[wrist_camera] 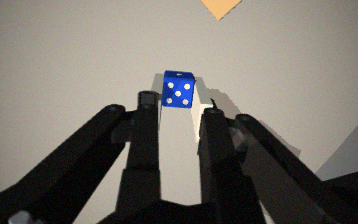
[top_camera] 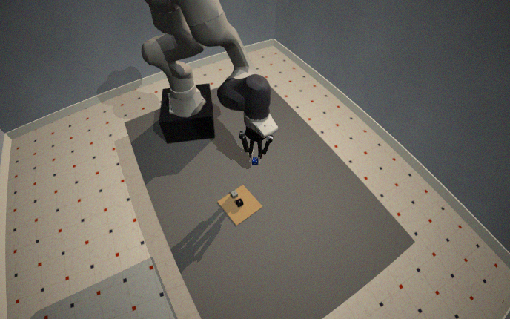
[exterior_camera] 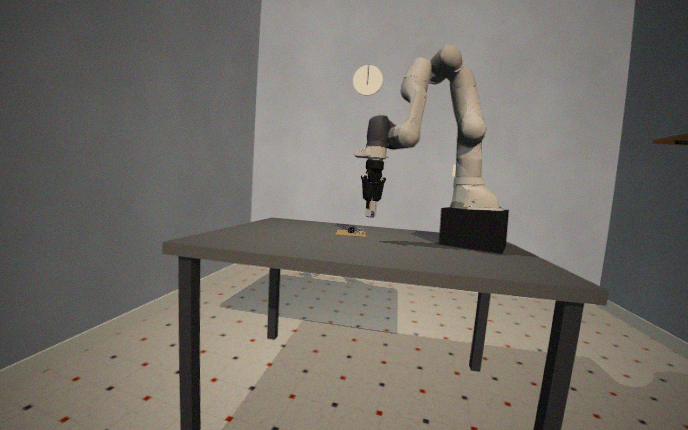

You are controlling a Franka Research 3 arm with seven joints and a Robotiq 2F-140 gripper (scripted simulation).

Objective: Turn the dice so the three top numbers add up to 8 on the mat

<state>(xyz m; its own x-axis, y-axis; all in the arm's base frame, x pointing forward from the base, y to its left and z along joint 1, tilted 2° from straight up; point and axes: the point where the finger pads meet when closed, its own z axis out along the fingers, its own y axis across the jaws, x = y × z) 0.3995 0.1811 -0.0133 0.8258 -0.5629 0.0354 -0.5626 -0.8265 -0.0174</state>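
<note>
My pincer [top_camera: 255, 159] [exterior_camera: 371, 208] [wrist_camera: 177, 89], pointing downward, is closed on a blue die [top_camera: 255, 161] [exterior_camera: 371, 213] [wrist_camera: 178, 90], which I hold between the two pale fingertips above the grey table [top_camera: 300, 225] [exterior_camera: 304, 253] [wrist_camera: 75, 60]. In the wrist view, the die's broad face bears five white pips; a second face, seen obliquely at its far edge, shows a pale pip (the foreshortening is strong, and I cannot tell the full count). The orange mat [top_camera: 247, 214] [exterior_camera: 350, 234] [wrist_camera: 220, 7] lies flat on the table, near the held die but apart from it in the top view. On the mat rest a white die [top_camera: 234, 193] [exterior_camera: 361, 231] and a black die [top_camera: 239, 202] [exterior_camera: 351, 229], close beside each other; their top numbers are too small for me to read. A round, pale clock [exterior_camera: 367, 80] hangs on the wall, its numerals not legible. I can make out no brand, label or lettering on my arm [top_camera: 210, 22] [exterior_camera: 469, 96].
</note>
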